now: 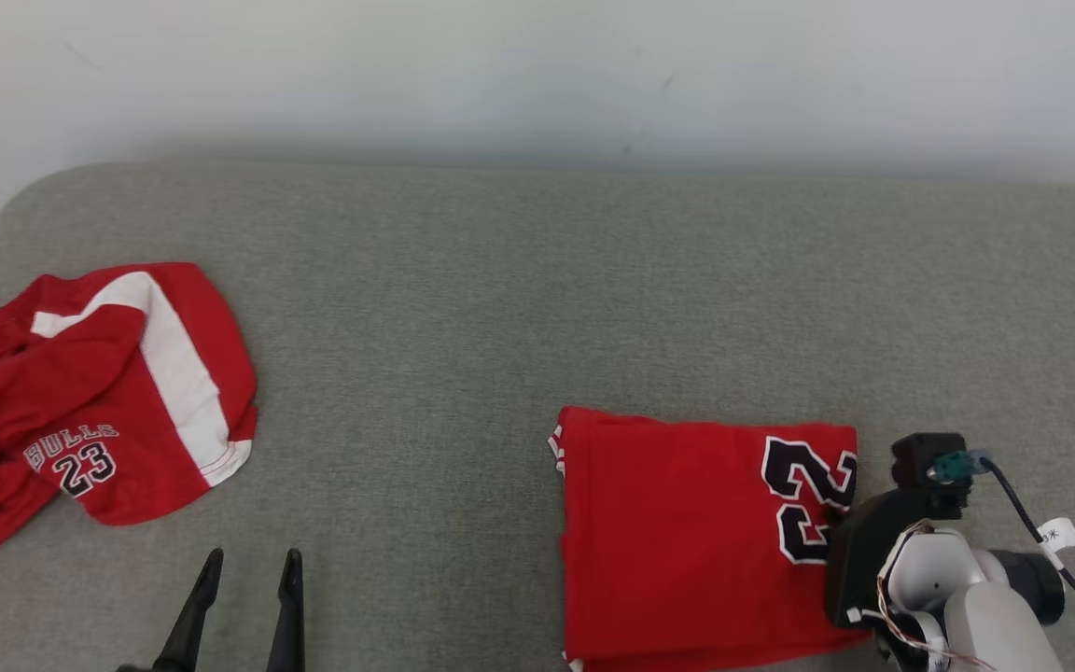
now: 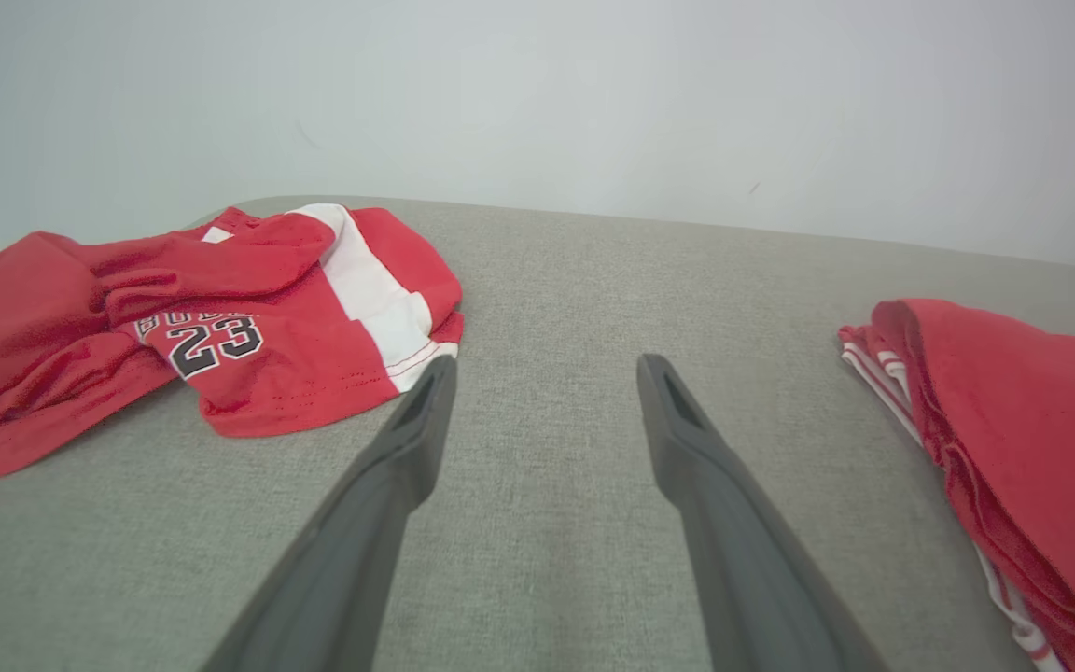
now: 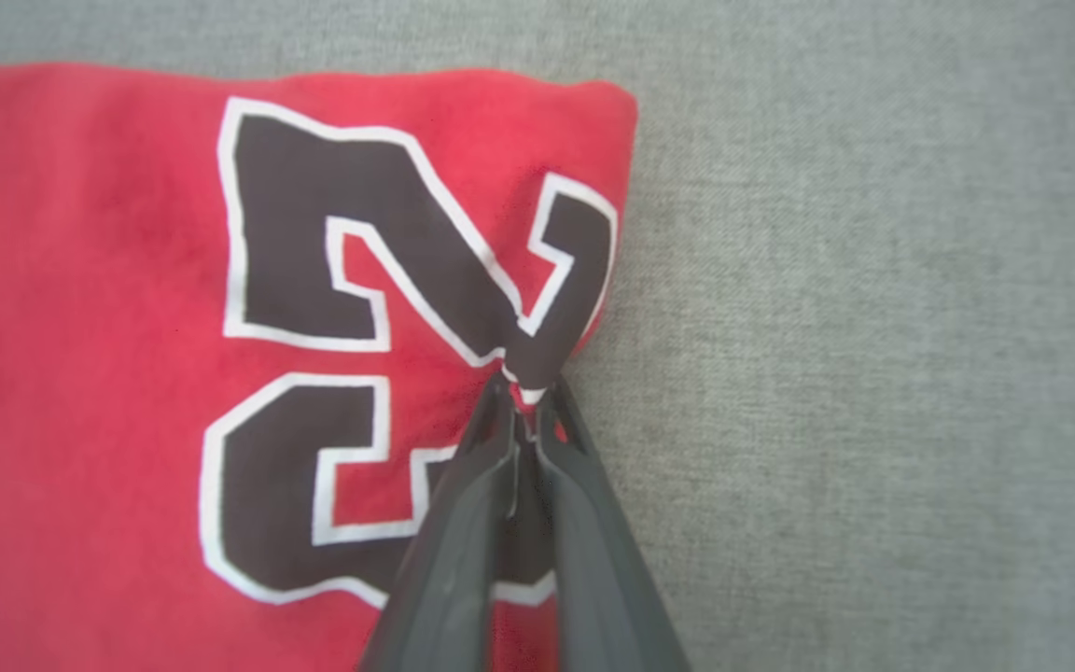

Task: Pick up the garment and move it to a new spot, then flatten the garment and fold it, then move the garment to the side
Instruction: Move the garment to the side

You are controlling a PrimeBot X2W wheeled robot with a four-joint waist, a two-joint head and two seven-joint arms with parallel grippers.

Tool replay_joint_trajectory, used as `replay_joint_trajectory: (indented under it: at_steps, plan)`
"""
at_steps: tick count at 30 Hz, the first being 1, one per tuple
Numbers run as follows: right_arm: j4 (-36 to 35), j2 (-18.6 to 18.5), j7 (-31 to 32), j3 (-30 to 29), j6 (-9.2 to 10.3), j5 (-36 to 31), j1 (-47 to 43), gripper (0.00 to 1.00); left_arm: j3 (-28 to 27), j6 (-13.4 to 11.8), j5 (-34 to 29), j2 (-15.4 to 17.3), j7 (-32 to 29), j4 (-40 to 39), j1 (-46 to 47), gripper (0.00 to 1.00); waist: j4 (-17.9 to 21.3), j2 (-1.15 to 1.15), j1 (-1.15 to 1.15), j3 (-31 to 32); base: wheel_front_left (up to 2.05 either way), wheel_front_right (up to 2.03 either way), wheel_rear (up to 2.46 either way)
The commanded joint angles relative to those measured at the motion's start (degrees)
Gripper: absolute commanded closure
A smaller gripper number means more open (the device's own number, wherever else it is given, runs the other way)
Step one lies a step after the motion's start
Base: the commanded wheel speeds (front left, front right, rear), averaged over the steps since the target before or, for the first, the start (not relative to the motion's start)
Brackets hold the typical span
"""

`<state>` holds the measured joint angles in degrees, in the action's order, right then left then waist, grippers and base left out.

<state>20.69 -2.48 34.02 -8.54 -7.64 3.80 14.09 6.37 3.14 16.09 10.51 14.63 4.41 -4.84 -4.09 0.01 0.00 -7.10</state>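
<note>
The garment (image 1: 687, 532), red with a black-and-white 23, lies folded in a rectangle on the grey cushion at the lower right. My right gripper (image 3: 523, 397) is shut on its right edge, and the cloth bunches into a small pinch between the fingertips. In the head view that arm's wrist (image 1: 883, 551) sits over the garment's right side and hides the fingers. The left wrist view has the garment's (image 2: 1013, 420) folded layers at the far right. My left gripper (image 1: 251, 565) stands open at the lower left, over bare cushion (image 2: 545, 383), holding nothing.
A second red garment (image 1: 90, 401), crumpled, with a white stripe and "BULLS 23", lies at the cushion's left edge (image 2: 174, 317). The grey cushion (image 1: 500, 327) runs back to a white wall. A black cable (image 1: 1041, 532) trails from the right wrist.
</note>
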Motion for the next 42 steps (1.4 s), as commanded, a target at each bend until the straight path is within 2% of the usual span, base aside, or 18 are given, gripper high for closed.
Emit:
replay_joint_trajectory:
  at_steps: [1, 6, 12, 16, 20, 24, 26, 28, 36, 37, 38, 42]
  plan:
    - [-0.20, -0.72, -1.01, -0.44, 0.25, -1.49, 1.43, 1.00, 0.35, 0.30, -0.75, 0.18, 0.36, -1.08, 1.65, 0.00, 5.34, -0.01, 0.00, -3.62, 0.00, 0.00, 0.00]
    - [-1.70, -1.12, -4.19, -1.59, 0.20, -5.83, 5.45, 1.00, 1.68, 1.39, -1.50, 1.09, 0.35, -3.47, 4.52, 0.00, 10.11, -0.01, 0.00, -8.21, 0.00, 0.00, 0.00]
    - [-0.57, -6.83, -7.76, -4.33, 0.20, -10.20, 13.70, 1.00, 1.89, 1.87, -3.82, 4.60, -0.14, -8.73, 8.63, 0.00, 15.72, -0.01, 0.00, -16.32, 0.00, 0.00, 0.00]
    - [1.88, -10.81, -10.51, -8.70, 0.20, -12.49, 19.04, 1.00, 1.44, 2.11, -5.22, 7.49, -2.12, -13.77, 10.32, 0.00, 17.95, -0.01, 0.00, -20.80, 0.00, 0.00, 0.00]
    - [5.37, -13.53, -15.03, -14.14, 0.20, -13.69, 23.89, 1.00, 0.98, 2.23, -5.91, 9.76, -4.50, -18.47, 10.68, 0.00, 18.96, -0.01, 0.00, -23.50, 0.00, 0.00, 0.00]
    - [8.48, -15.21, -19.98, -16.75, 0.20, -14.78, 27.85, 1.00, 0.37, 2.08, -5.97, 11.29, -6.91, -22.32, 10.29, 0.00, 19.43, -0.01, 0.00, -25.25, 0.00, 0.00, 0.00]
    - [10.67, -15.21, -22.29, -14.41, 0.18, -13.44, 29.56, 1.00, 0.23, 2.02, -5.79, 11.69, -7.79, -23.38, 9.87, 0.00, 19.42, -0.01, 0.00, -25.56, 0.00, 0.00, 0.00]
    - [11.52, -17.07, -25.14, -12.96, 0.20, -15.12, 31.51, 1.00, 0.12, 1.97, -5.65, 12.14, -8.67, -24.02, 9.31, 0.00, 19.41, -0.01, 0.00, -25.88, 0.00, 0.00, 0.00]
    - [14.56, -18.21, -29.74, -14.84, 0.21, -21.60, 33.99, 0.99, 0.92, 1.69, -4.62, 11.45, -8.18, -23.65, 8.94, 0.00, 18.08, -0.01, 0.00, -25.23, 0.00, 0.00, 0.00]
    - [14.94, -18.04, -30.55, -14.01, 0.21, -21.94, 33.74, 0.83, 1.07, 1.70, -4.51, 11.23, -8.00, -23.20, 8.96, 0.00, 17.84, -0.01, 0.00, -24.86, 0.00, 0.00, 0.00]
    - [15.10, -18.02, -31.26, -13.77, 0.21, -22.12, 33.67, 0.00, 1.25, 1.67, -4.31, 11.04, -7.72, -22.87, 8.96, 0.00, 17.64, -0.01, 0.00, -24.52, 0.00, 0.00, 0.00]
    - [14.88, -18.73, -35.16, -13.26, 0.21, -23.34, 32.40, 0.00, 2.11, 1.59, -4.01, 10.20, -6.40, -21.06, 8.80, 0.00, 16.43, -0.01, 0.00, -22.45, 0.00, 0.00, 0.00]
